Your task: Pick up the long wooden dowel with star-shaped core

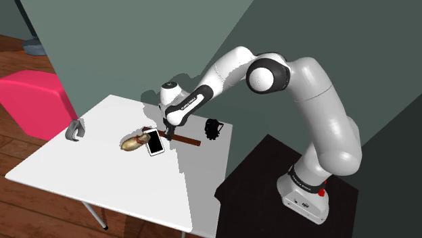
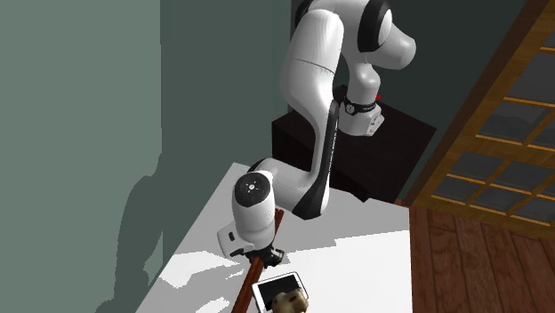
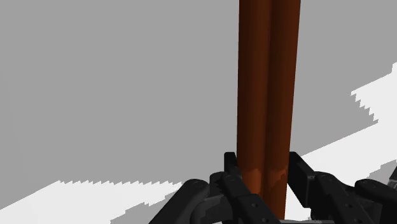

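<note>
The long reddish-brown grooved dowel [image 1: 189,140] lies low across the white table [image 1: 101,172], close to its far edge by the stand. My black gripper [image 1: 169,128] comes down on the dowel's middle. In the wrist view the dowel [image 3: 267,83] runs straight out from between the fingers [image 3: 231,168], which press against both of its sides, so my gripper [image 3: 264,181] is shut on it. The second exterior view shows the gripper [image 2: 264,259] under the white wrist, with the dowel [image 2: 245,289] sticking out on both sides. Whether the dowel is off the table I cannot tell.
A white phone with a dark screen [image 1: 155,143] and a tan lumpy object [image 1: 134,143] lie right beside the dowel. A small black object [image 1: 214,128] sits at the table's corner by the stand and a grey object [image 1: 74,130] at the shoulder view's left. A pink block [image 1: 34,101] stands beyond.
</note>
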